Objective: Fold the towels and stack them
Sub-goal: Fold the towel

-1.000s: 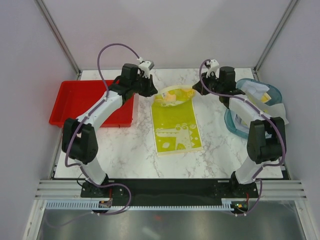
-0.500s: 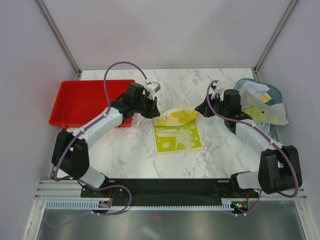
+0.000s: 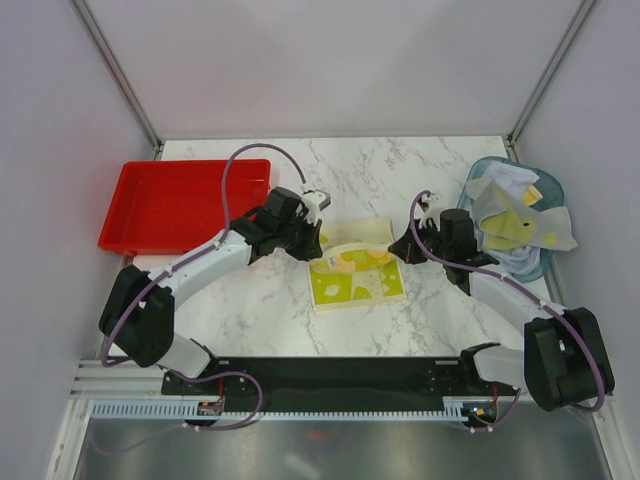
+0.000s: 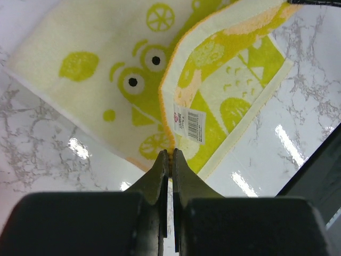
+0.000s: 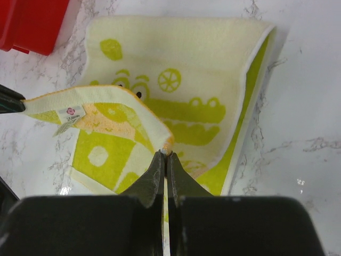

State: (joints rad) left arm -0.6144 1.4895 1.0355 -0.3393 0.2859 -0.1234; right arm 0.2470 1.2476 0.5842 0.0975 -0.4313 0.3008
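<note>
Corners of the crocodile-print towel (image 3: 360,285) hang pinched in the left jaws and right jaws, above its flat half; its near hem lies toward the arm bases.

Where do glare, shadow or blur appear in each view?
Left wrist view: white glare patches on the marble table, left gripper dark and soft-edged. Right wrist view: towel sharp, right gripper dark and blurred up close. Top external view: even, diffuse light, no harsh shadows.
</note>
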